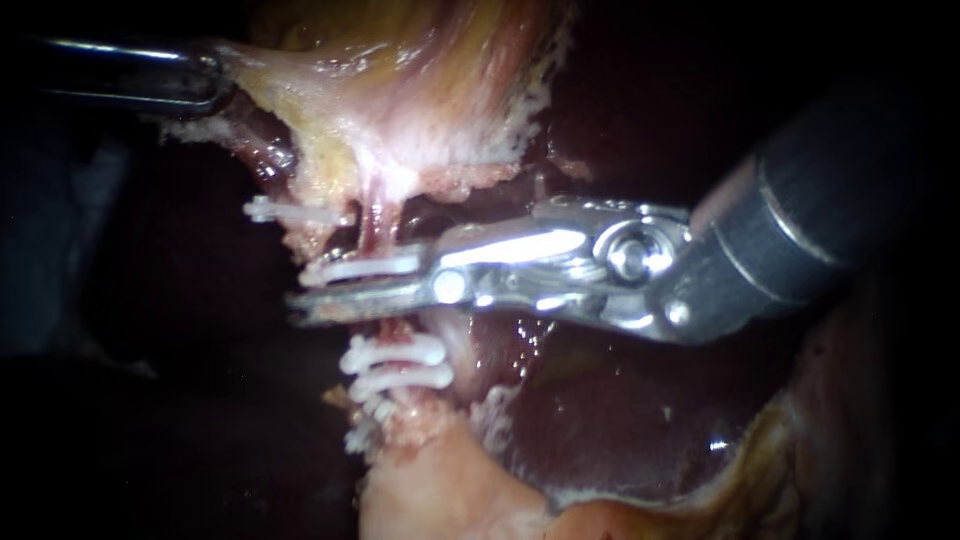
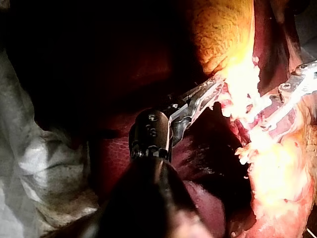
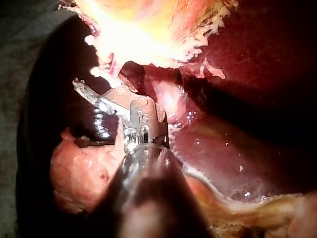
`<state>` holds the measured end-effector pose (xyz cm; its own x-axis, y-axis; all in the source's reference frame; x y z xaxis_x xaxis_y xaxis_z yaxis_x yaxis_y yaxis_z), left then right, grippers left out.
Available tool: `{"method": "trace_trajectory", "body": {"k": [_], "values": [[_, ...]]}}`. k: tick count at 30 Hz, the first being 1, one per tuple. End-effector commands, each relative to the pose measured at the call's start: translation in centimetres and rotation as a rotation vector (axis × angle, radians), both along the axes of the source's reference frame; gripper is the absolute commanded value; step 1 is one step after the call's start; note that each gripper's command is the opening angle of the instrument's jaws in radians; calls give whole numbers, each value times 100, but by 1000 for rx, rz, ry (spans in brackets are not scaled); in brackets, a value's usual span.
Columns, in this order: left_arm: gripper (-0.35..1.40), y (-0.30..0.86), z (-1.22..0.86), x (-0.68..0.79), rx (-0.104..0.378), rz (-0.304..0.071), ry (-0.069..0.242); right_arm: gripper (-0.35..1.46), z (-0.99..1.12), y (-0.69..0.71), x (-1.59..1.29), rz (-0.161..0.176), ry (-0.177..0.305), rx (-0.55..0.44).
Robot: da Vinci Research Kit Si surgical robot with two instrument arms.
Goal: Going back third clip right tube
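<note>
The right instrument [image 1: 345, 285] reaches in from the right, its claw slightly spread about the right tube [image 1: 377, 222]. A white clip [image 1: 360, 268] lies across that tube, just above the claw's lower half. Two lower clips [image 1: 395, 365] sit close beneath it on the same tube. A left clip [image 1: 290, 212] sits on a strand beside it. The left instrument [image 1: 215, 82] has its claw pinching the edge of the tissue [image 1: 400, 90] at upper left. Dark liver [image 1: 600, 420] lies below.

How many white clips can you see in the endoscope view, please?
4 clips: one topmost, one between the right instrument's open jaws, two stacked below them; others may be hidden.
</note>
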<state>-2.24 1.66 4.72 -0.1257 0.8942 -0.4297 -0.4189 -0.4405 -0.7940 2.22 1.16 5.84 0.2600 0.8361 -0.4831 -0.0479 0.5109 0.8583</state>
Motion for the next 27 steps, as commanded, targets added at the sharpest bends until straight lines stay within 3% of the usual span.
{"method": "trace_trajectory", "body": {"k": [1,6,10,16,27], "values": [[-35,0,0,0,-1,0,0,45,6,0,0,-2,-11,-31],[-35,-1,1,-1,-2,0,1,49,30,4,-11,-15,-77,-160],[-35,-2,1,-1,-2,-1,1,50,32,9,-24,-18,-79,-215],[-35,-3,0,-1,-2,-1,1,50,18,2,-58,-52,-53,-310],[-35,-3,0,-1,-2,-1,1,50,-21,4,-140,-100,-22,-522]]}}
